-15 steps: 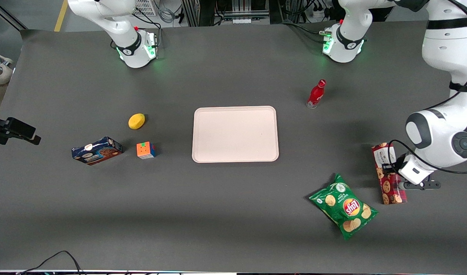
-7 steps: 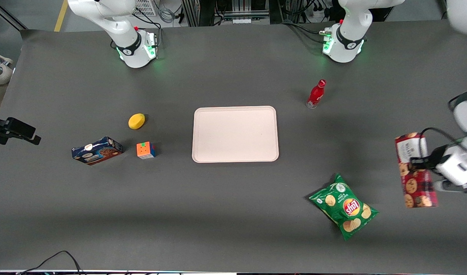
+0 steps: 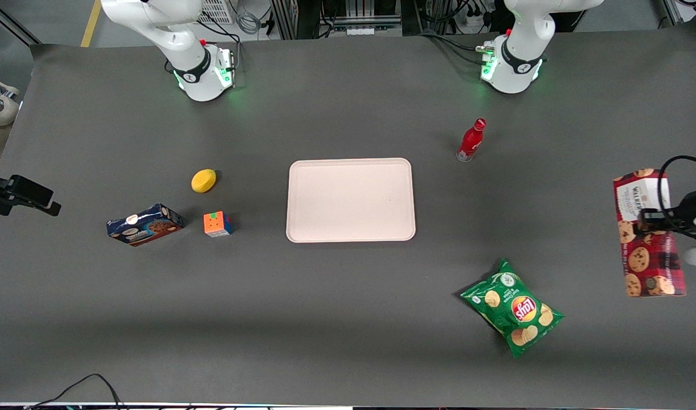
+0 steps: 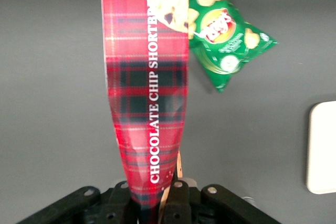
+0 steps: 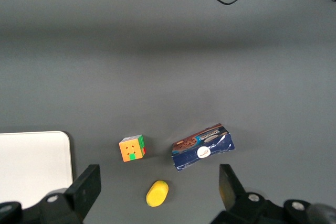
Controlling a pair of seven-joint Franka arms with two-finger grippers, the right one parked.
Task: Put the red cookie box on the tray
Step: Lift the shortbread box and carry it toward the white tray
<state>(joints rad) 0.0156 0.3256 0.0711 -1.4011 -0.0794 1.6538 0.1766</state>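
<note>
- Caught best by the left wrist view: gripper (image 4: 157,203) clamped shut on the red cookie box (image 4: 147,93), fingers pressed against the narrow end of the carton, white lettering "CHOCOLATE CHIP SHORTBR…" running along its length.
- From the front view, little of that grip visible — just the black gripper (image 3: 651,221) across the red cookie box (image 3: 649,233) at the working arm's end of the table.
- Held clear above the table surface (image 3: 348,319), long axis running roughly 12 to 6 o'clock in the front view, white label end at 12.
- Well apart from the tray (image 3: 350,200); from the tray, box out at about 3 o'clock.
- Looked like a long narrow carton in dark-red tartan with darker plaid bands, chocolate-chip cookie pictures scattered over it, one large cookie near the end away from the gripper in the wrist view.
- Seen past the box in the wrist view: green chip bag (image 4: 226,30) lying on the table, and one pale edge of the tray (image 4: 321,148).
- Chip bag (image 3: 512,307) at about 4 o'clock from the tray in the front view, nearer the camera than the box.
- Shown best by the right wrist view — blue cookie box (image 5: 202,147), colour cube (image 5: 132,148) and yellow lemon-like item (image 5: 157,192), grouped toward the parked arm's end.
- Red bottle (image 3: 471,140) upright, at about 2 o'clock from the tray.
</note>
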